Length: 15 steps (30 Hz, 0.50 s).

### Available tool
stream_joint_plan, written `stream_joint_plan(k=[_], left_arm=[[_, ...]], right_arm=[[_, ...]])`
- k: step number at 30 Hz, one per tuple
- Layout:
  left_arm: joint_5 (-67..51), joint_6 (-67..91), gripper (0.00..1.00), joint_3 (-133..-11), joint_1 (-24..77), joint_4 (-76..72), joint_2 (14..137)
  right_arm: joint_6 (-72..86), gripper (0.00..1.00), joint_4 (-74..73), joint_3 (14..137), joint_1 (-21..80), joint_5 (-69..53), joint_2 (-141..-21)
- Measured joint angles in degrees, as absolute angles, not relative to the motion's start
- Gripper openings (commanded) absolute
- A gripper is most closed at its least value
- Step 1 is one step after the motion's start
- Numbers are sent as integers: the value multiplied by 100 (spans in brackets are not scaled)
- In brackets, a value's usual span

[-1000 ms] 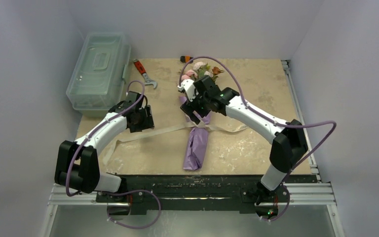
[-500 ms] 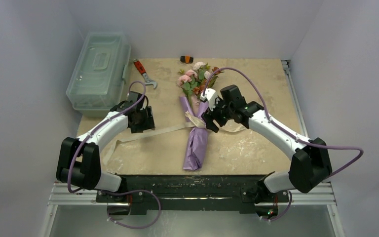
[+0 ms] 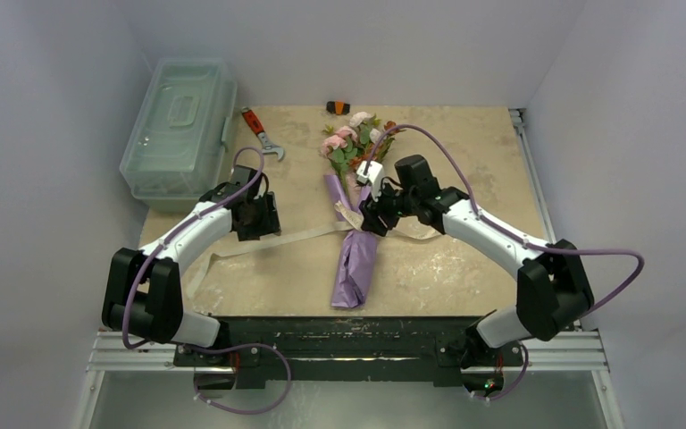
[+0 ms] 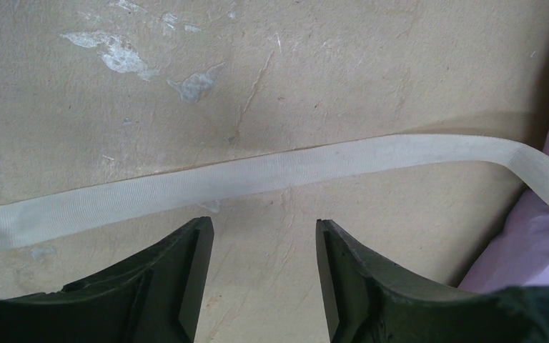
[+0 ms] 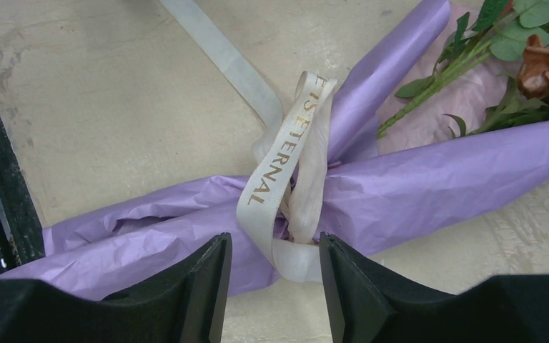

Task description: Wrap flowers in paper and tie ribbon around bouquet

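Note:
The bouquet [image 3: 355, 210] lies lengthwise mid-table: pink, white and orange flowers [image 3: 352, 141] at the far end, stems rolled in lilac paper [image 3: 352, 268]. The cream ribbon [image 3: 299, 237] is knotted round the roll's waist, and one tail runs left across the table. My right gripper [image 3: 372, 217] hovers at the knot. In the right wrist view it [image 5: 275, 243] is open, with the lower ribbon loop [image 5: 294, 254] between its fingers and the paper [image 5: 457, 179] behind. My left gripper [image 4: 264, 229] is open over bare table, just short of the ribbon tail [image 4: 257, 175].
A clear plastic box [image 3: 179, 125] stands at the far left. A red-handled wrench [image 3: 259, 131] lies beside it. A small orange and black object [image 3: 338, 107] sits by the back edge. The ribbon's left tail trails towards the table's front left.
The right arm has swung off the bouquet's upper half to its right side, then come in at the knot with narrower jaws. The left arm has stayed put.

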<state>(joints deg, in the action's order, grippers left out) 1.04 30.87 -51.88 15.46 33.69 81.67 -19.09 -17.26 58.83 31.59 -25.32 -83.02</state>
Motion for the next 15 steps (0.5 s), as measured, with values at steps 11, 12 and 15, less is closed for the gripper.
stream_joint_plan(k=[11, 12, 15], left_arm=[[104, 3085, 58, -5188, 1546, 3367, 8167], [104, 3087, 58, -5188, 1546, 3365, 8167], [104, 3085, 57, -5188, 1546, 3365, 8167]], right_arm=[[-1817, 37, -1660, 5878, 3162, -2687, -8613], [-1806, 35, -1658, 5878, 3162, -2707, -8626], [-1798, 34, -1660, 5878, 3188, -2834, -8709]])
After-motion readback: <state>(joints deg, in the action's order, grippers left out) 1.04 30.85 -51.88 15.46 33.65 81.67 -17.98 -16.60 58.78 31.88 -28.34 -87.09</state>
